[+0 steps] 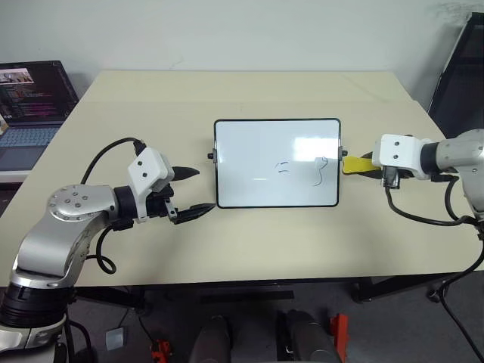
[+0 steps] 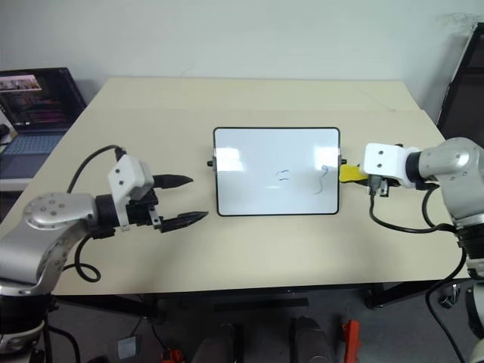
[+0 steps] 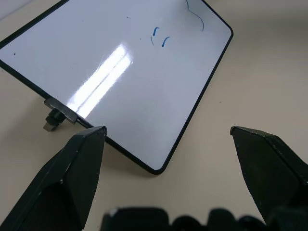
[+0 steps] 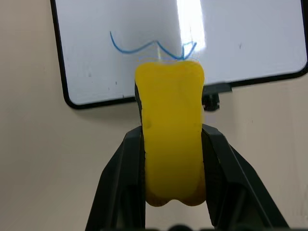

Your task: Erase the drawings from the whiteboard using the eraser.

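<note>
Left eye view: whiteboard (image 1: 277,162) lying flat at the middle of the beige counter (image 1: 249,91), long sides running from 9 to 3 o'clock, small black knobs on the two short sides. Blue marks on the white surface: two short dashes (image 1: 283,168) right of centre, and a curly squiggle (image 1: 321,169) toward the 3 o'clock edge. Glare patch above the squiggle.

Right tool (image 1: 361,165) just off the board's 3 o'clock edge, beside the knob there, clenched on the eraser (image 1: 358,164), yellow tip pointing toward 9 o'clock at the board. Cannot tell whether the eraser touches the frame or the counter. Right wrist view: both black fingers (image 4: 120,183) pressed against the eraser's long sides, yellow block (image 4: 171,132) sticking out past them, its far end lined up with the squiggle near the board's corner.

Left tool (image 1: 189,193) at the board's 8 o'clock, near the lower left corner, apart from the frame, released with jaws spread wide and nothing between them. Left wrist view: the two dark fingertips (image 3: 82,163) well apart, board corner seen between them and one side knob left of them.

Laptop (image 1: 34,102) with a lit screen off the counter at 10 o'clock. Dark frame (image 1: 457,72) against the wall at 2 o'clock.
</note>
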Available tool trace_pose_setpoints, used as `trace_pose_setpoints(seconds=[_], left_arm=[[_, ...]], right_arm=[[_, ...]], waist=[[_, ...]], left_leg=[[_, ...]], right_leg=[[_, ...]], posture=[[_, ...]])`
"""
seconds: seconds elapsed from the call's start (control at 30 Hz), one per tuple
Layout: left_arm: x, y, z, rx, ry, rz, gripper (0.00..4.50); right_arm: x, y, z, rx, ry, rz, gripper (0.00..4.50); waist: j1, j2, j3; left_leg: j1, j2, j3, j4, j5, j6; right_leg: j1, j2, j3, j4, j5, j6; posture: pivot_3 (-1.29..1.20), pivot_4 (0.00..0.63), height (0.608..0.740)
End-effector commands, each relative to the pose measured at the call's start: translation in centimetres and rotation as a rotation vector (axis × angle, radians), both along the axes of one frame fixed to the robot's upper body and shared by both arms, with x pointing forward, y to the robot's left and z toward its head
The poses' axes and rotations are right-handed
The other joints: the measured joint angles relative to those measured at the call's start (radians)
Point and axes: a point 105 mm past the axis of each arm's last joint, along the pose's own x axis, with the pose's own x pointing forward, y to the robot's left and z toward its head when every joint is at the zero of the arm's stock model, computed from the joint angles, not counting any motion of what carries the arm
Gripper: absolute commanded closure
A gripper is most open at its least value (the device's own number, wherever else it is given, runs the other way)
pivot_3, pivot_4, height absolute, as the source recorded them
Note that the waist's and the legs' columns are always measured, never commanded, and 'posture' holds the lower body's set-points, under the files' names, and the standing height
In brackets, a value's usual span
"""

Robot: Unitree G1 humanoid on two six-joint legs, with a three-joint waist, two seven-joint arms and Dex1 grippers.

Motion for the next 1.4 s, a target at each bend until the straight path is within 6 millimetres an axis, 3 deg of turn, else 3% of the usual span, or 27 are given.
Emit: trace_pose_setpoints(seconds=[0.03, 0.63, 0.73, 0.87, 1.07, 1.17, 1.4], left_arm=[[-0.3, 0.2, 1.2, 0.025, -0.056, -0.006, 0.00], [-0.2, 0.3, 1.3, 0.036, -0.058, -0.006, 0.00], [-0.2, 0.2, 1.1, 0.036, -0.051, -0.008, 0.00], [-0.1, 0.2, 0.5, 0.059, -0.039, -0.008, 0.00], [-0.1, -0.1, -0.3, 0.047, -0.019, -0.015, 0.00], [0.0, -0.1, -0.3, 0.051, -0.020, -0.014, 0.00], [-0.3, 0.3, -0.3, 0.054, -0.019, -0.004, 0.00]], right_arm=[[0.0, -1.0, 1.8, -0.001, -0.064, -0.013, 3.36], [0.9, 0.3, 2.6, 0.039, -0.117, 0.020, 3.36], [0.9, 2.9, 2.9, 0.108, -0.133, 0.091, 3.36], [1.0, 8.5, 3.2, 0.261, -0.155, 0.211, 3.36], [3.7, 16.0, 2.5, 0.299, -0.257, 0.200, 3.36], [4.5, 17.1, 1.7, 0.257, -0.270, 0.180, 3.36], [5.5, 16.5, -0.1, 0.131, -0.249, 0.147, 3.36]], waist=[[0.000, 0.000, 0.000], [-0.002, 0.000, 0.000], [-0.005, 0.000, 0.000], [-0.016, 0.000, 0.000], [-0.012, 0.000, 0.000], [-0.004, 0.000, 0.000], [0.012, 0.000, 0.000]], left_leg=[[0.000, 0.000, 0.000, 0.000, 0.000, 0.000], [0.000, 0.000, 0.000, 0.000, 0.000, 0.000], [0.001, 0.000, 0.000, 0.000, 0.000, 0.000], [0.002, 0.000, 0.000, 0.000, 0.000, 0.000], [0.002, 0.000, -0.001, 0.001, 0.000, 0.000], [0.001, 0.000, -0.001, 0.001, 0.000, 0.000], [0.000, -0.001, -0.002, 0.001, 0.000, 0.000]], right_leg=[[0.000, 0.000, 0.000, 0.000, 0.000, 0.000], [0.000, 0.000, 0.000, 0.001, 0.000, 0.000], [0.000, 0.000, 0.000, 0.002, 0.000, 0.000], [0.000, 0.001, 0.001, 0.004, 0.000, 0.000], [0.000, 0.001, 0.000, 0.005, 0.000, -0.001], [0.000, 0.001, -0.001, 0.004, 0.003, -0.005], [0.000, -0.001, -0.002, 0.004, 0.003, -0.005]], posture=[[0.00, 0.150, 0.740], [0.00, 0.150, 0.740], [0.00, 0.150, 0.740], [0.00, 0.150, 0.740], [0.00, 0.150, 0.740], [0.00, 0.150, 0.740], [0.00, 0.150, 0.740]])
